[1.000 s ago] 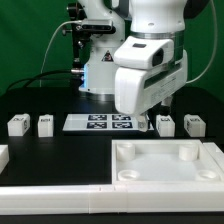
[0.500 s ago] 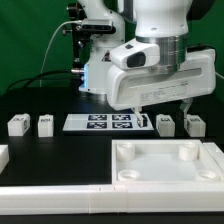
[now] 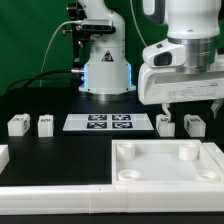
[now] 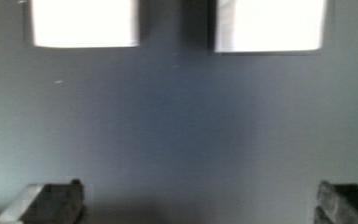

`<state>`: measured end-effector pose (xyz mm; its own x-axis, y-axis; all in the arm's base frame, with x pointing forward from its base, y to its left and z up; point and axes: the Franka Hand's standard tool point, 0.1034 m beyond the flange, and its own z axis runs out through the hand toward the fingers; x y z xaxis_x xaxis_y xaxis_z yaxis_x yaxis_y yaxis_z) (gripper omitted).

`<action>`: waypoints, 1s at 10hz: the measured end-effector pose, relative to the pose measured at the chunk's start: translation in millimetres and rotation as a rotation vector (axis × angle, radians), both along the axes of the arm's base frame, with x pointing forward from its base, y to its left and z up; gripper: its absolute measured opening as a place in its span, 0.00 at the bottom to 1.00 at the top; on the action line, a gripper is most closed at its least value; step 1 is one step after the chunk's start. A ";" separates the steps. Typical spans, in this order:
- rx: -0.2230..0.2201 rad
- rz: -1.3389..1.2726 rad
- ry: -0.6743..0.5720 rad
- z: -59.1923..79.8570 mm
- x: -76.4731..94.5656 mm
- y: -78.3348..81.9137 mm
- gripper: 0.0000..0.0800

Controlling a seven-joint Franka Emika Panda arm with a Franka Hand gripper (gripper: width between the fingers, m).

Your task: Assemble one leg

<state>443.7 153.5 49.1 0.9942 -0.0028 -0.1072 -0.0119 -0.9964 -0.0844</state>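
Black tabletop [image 3: 60, 150] carries the large white tray piece [image 3: 165, 165] in front and the marker board [image 3: 110, 122] behind it. We see the gripper [image 4: 201, 205] empty, its fingers [image 4: 51, 203] spread wide, hovering close to the leg [image 3: 165, 124] that stands just off the board's end at the exterior view's right, with a second leg [image 3: 194, 124] near it. Two more legs [image 3: 17, 125] [image 3: 45, 124] stand at the exterior view's left, well apart from the gripper.

A: What colour is each leg [image 3: 45, 124]?
B: White, with a black-and-white square marker on it.
A: And the marker board [image 3: 110, 122]?
B: White, its tags patterned in black and white.
A: Around them?
B: Black table [image 3: 70, 150], green backdrop [image 3: 20, 50], white tray-like piece [image 3: 170, 168], white arm [image 3: 185, 70].
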 end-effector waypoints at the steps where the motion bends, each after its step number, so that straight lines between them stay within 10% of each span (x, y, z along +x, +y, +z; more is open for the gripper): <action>1: 0.001 -0.006 -0.002 1.2 -1.2 11.4 0.81; 10: -0.006 0.013 0.171 -5.5 -24.0 14.0 0.81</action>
